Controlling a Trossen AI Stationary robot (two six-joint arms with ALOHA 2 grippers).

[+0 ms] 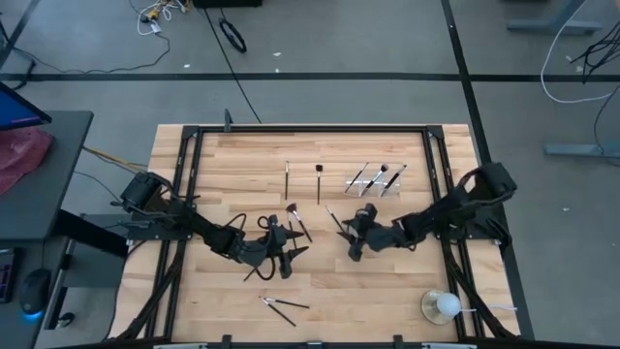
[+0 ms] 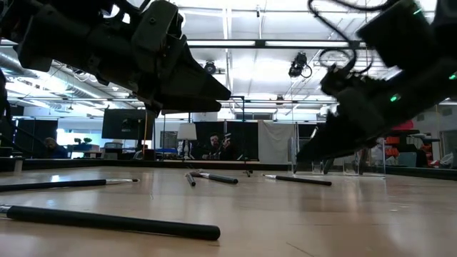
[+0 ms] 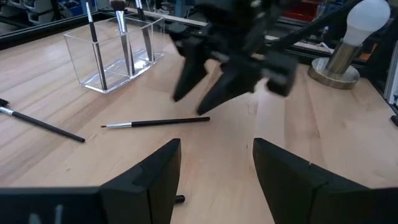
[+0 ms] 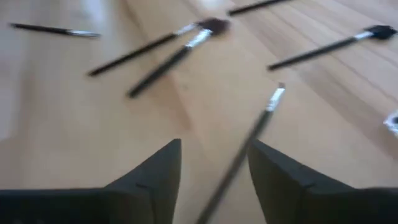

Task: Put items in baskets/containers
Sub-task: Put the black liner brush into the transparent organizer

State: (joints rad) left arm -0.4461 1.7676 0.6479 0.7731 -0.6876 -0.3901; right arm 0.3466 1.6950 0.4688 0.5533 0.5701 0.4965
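Both arms reach inward from the table's outer edges, bent low over its middle. Left gripper (image 1: pixel 288 254) sits left of centre, fingers (image 3: pixel 155 180) parted and empty. Right gripper (image 1: pixel 351 237) sits right of centre facing it, fingers (image 4: pixel 158 171) likewise spread, gripping nothing.

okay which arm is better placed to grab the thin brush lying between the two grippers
Right, probably. The right gripper hangs with jaws open over a thin brush running between them. The left gripper, also open, sits farther from that brush, with the clear tray beyond.
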